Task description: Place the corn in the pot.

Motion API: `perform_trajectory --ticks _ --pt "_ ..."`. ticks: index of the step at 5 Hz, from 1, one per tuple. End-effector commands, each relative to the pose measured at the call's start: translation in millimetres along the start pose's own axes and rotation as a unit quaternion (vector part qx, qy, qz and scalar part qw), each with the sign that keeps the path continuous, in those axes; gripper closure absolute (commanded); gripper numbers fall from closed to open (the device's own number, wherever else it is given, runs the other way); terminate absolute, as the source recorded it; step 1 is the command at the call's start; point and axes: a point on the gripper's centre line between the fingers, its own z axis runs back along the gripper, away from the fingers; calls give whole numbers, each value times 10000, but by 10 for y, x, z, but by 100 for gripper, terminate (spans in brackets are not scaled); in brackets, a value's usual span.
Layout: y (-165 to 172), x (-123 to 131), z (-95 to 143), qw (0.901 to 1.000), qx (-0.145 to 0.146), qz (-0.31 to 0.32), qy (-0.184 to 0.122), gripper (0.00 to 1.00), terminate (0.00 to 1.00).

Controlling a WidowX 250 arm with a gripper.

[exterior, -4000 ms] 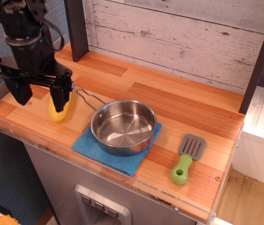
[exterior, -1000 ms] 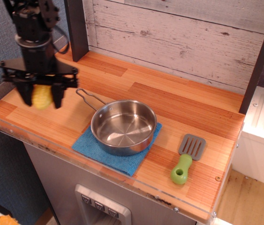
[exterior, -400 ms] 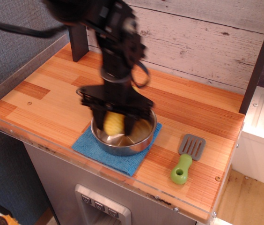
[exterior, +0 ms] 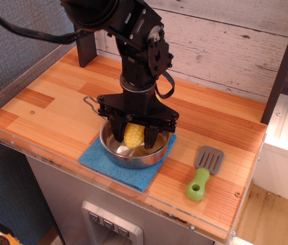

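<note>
The gripper (exterior: 134,137) pinches the corn (exterior: 133,136) between its fingers, low over the pot (exterior: 114,149); released off-centre, the cob could strike the rim and tumble out.

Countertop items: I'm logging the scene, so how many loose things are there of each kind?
Corn: 1, held between the gripper fingers
Pot: 1
Blue cloth: 1
Spatula: 1
Total: 4
</note>
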Motion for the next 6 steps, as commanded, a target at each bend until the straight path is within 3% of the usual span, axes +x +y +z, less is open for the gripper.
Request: perform_trajectory --ticks 1,3,4,6 --pt "99 -18 237 9997 -141 76 -156 0 0" --pt "323 38 502 9994 -351 -64 -30 0 0" --pt "417 55 526 9979 -455 -408 200 0 0" --pt "495 20 644 9970 -282 -706 151 0 0"
